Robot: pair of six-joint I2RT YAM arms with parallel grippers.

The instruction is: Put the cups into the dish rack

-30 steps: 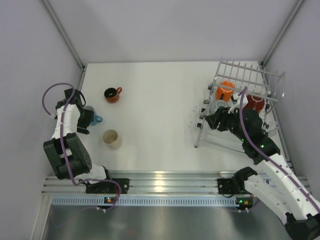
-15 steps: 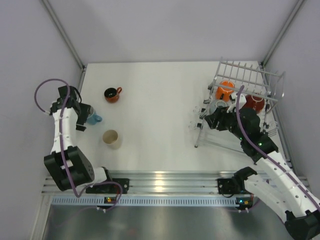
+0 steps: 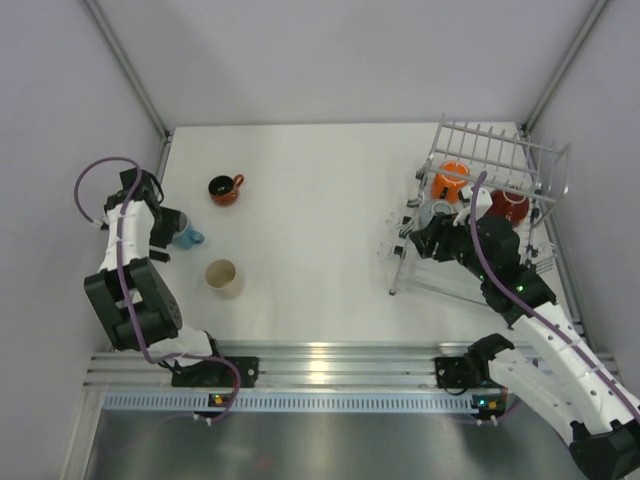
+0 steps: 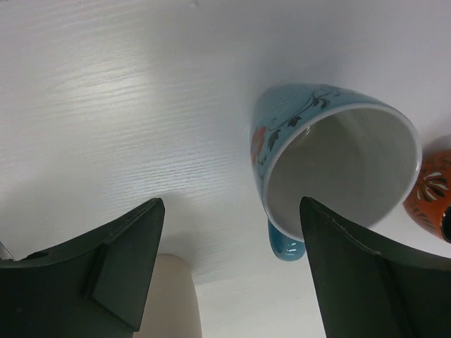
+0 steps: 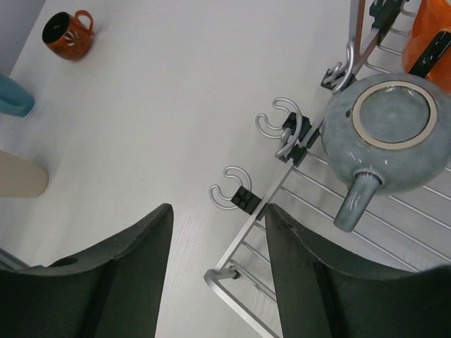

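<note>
Left wrist view showed the left gripper point(image 4: 231, 211) spread wide, the light blue mug point(image 4: 331, 176) on the table point(image 4: 141, 105) just ahead of it, not gripped. The right gripper point(image 5: 218, 211), jaws parted and empty, hung beside the dish rack point(image 5: 237, 243), where the grey mug point(image 5: 386, 134) sat upside down. The cream mug point(image 3: 222, 277) and squat orange-red mug point(image 3: 223, 189) stood on the table

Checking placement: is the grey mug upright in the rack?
No, the grey mug sits base-up on the dish rack wires, unglazed foot ring facing the camera.
</note>
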